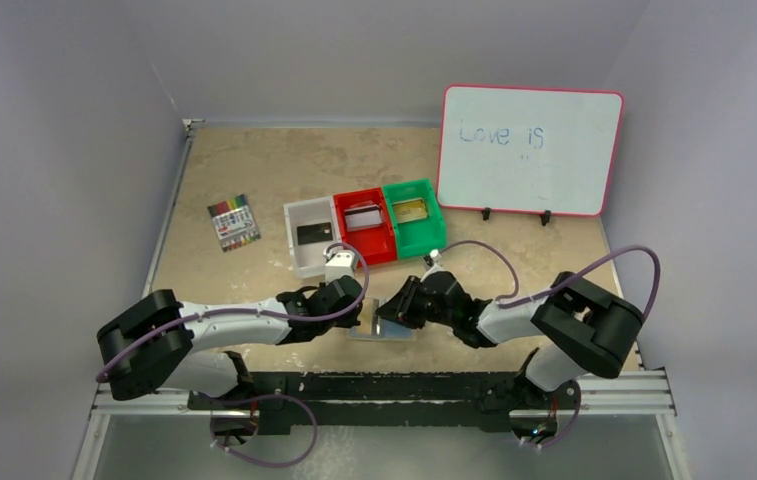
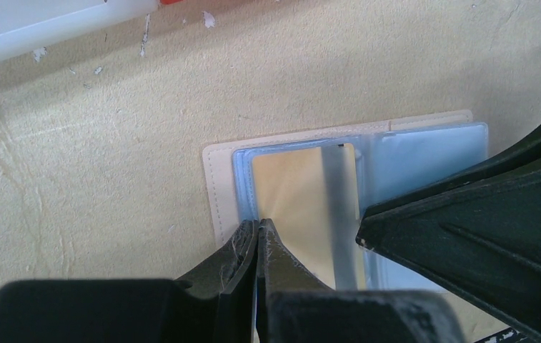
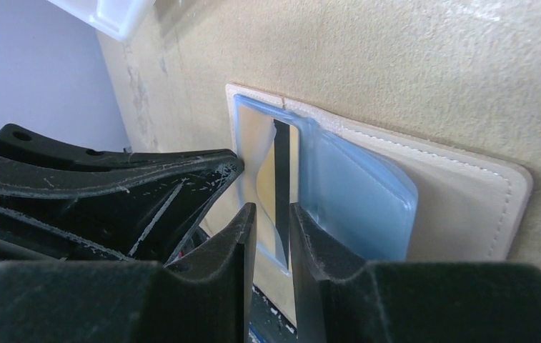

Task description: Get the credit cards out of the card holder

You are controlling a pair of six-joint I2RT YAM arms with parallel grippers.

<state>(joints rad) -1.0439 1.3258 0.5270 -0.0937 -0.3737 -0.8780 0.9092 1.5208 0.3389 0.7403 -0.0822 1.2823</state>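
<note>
- The card holder [image 1: 394, 332] lay open on the table [image 1: 254, 170], low in the centre of the top view, between the two grippers.
- A gold card [image 2: 292, 204] with a dark stripe sat in its blue pocket.
- Left gripper [image 2: 259, 239]: jaws fully closed, seemingly pinching the pocket's edge.
- Right gripper [image 3: 272, 229]: jaws a narrow gap apart over the stripe, gripping nothing.

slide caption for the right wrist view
right pincer poised over the gold card in the open card holder, left pincer gripping it
</note>
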